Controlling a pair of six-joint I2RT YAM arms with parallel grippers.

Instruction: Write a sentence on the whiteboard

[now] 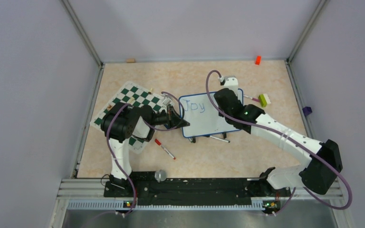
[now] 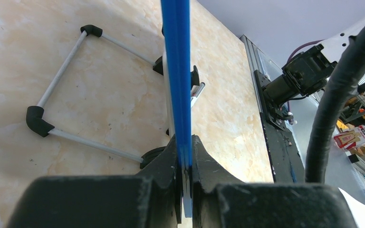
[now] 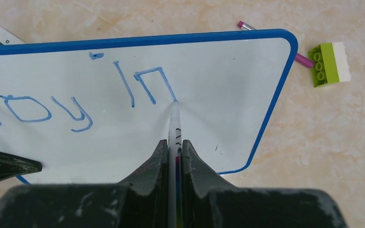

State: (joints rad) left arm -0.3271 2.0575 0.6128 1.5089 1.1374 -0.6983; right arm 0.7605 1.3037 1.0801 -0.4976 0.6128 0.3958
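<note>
Right claw (image 3: 175, 148) clenches marker (image 3: 175, 124), tip on whiteboard (image 3: 228, 80) after "in"; blank row lies 8 o'clock. Left claw (image 2: 184, 159) clamps its edge.

Left arm (image 1: 119, 159), right arm (image 1: 285, 137): white links, black joints, looping purple cables (image 1: 343, 190); green light (image 1: 245, 114) on right. Left hand (image 2: 184, 145), right hand (image 3: 173, 145): matte black, tapered.

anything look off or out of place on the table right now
Mostly clutter. The chess mat lies skewed at an angle, partly under the left arm. A red-capped marker lies loose on the table near the whiteboard, and a green-and-white brick sits by the board's right edge. Nothing looks spilled or broken.
</note>
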